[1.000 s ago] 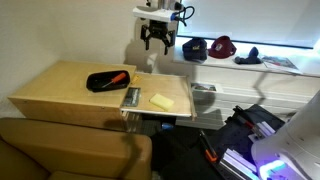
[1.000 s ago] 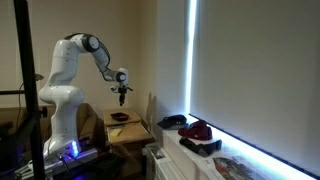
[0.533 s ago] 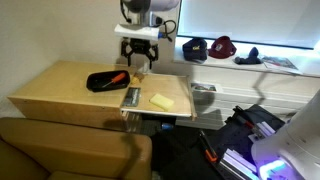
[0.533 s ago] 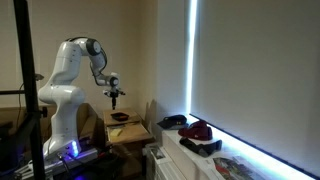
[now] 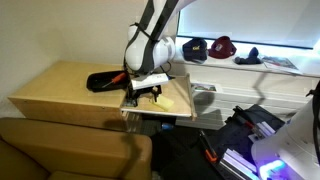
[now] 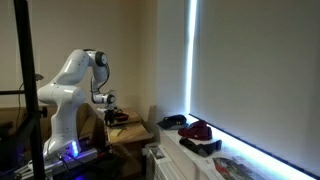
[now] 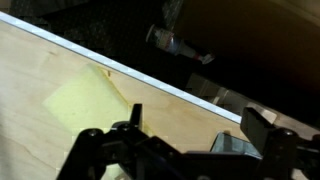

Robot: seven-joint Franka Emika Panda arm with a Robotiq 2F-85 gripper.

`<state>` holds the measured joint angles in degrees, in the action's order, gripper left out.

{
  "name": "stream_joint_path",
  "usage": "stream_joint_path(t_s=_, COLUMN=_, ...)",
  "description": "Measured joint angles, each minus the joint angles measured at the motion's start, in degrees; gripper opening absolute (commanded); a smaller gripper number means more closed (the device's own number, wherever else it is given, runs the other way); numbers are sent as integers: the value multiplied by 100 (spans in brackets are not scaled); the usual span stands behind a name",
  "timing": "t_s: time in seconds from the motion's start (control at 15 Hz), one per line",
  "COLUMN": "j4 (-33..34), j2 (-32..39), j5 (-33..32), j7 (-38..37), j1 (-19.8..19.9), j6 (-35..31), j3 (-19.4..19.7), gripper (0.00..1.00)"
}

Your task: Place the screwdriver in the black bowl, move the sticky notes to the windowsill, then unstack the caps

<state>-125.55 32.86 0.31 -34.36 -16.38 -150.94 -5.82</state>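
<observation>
My gripper (image 5: 147,93) hangs open and empty, low over the wooden table's (image 5: 60,90) right end. The pale yellow sticky notes (image 7: 85,105) lie flat on the wood, left of the open gripper (image 7: 195,112) in the wrist view. The black bowl (image 5: 103,81) sits just left of the gripper, with the orange-handled screwdriver (image 5: 118,76) lying in it. On the white windowsill (image 5: 250,70) a dark cap (image 5: 194,47) and a red cap (image 5: 222,45) lie side by side. In an exterior view the gripper (image 6: 110,100) is down by the table.
A small grey object (image 7: 230,143) lies on the table under the gripper, near the right finger. The table's edge (image 7: 170,85) runs close in front of the sticky notes, with a dark drop beyond. Papers (image 5: 280,63) lie further along the windowsill. A sofa back (image 5: 70,145) fronts the table.
The arm has swung away from the windowsill and down to the table's right end, over the sticky notes and the grey object. The jaws have stayed open.
</observation>
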Motion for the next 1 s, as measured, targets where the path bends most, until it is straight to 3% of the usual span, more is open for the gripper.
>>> stream_joint_path(t_s=0.47, j4=-113, j2=-36, j5=-50, j7=359, j1=-124, j6=117, j3=218, gripper=100)
stream_joint_path(t_s=0.67, j4=-746, j2=-326, j5=-381, j7=342, j1=-258, j6=-66, j3=688, gripper=100)
stream_joint_path(t_s=0.87, j4=-1647, j2=-746, j5=-882, j7=107, j1=-438, j6=-709, j3=1267, gripper=100)
stream_joint_path(t_s=1.0, j4=-1936, j2=-906, j5=-929, j7=91, j1=-453, j6=-870, j3=1361, gripper=100)
